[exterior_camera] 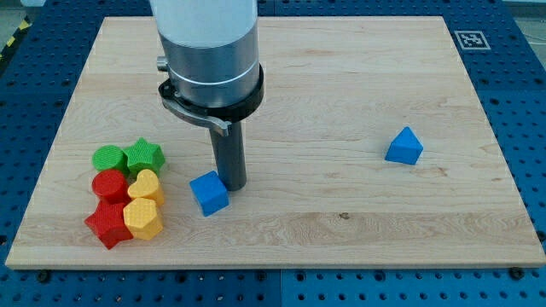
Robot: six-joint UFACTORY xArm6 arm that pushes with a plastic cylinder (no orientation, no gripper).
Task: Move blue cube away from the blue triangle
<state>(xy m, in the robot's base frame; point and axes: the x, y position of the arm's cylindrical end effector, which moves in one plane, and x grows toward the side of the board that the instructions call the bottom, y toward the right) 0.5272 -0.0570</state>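
Observation:
The blue cube (209,193) lies on the wooden board at lower centre-left. The blue triangle (404,146) lies far off on the view's right. My tip (232,185) rests on the board right beside the cube, at its upper right side, touching or nearly touching it. The arm's grey and white body rises above it to the view's top.
A cluster of blocks sits at the view's lower left: a green round block (108,158), a green star (144,155), a red round block (109,184), a red star (107,223), and a yellow heart and a yellow hexagon block. A marker tag (470,39) sits at the board's top right corner.

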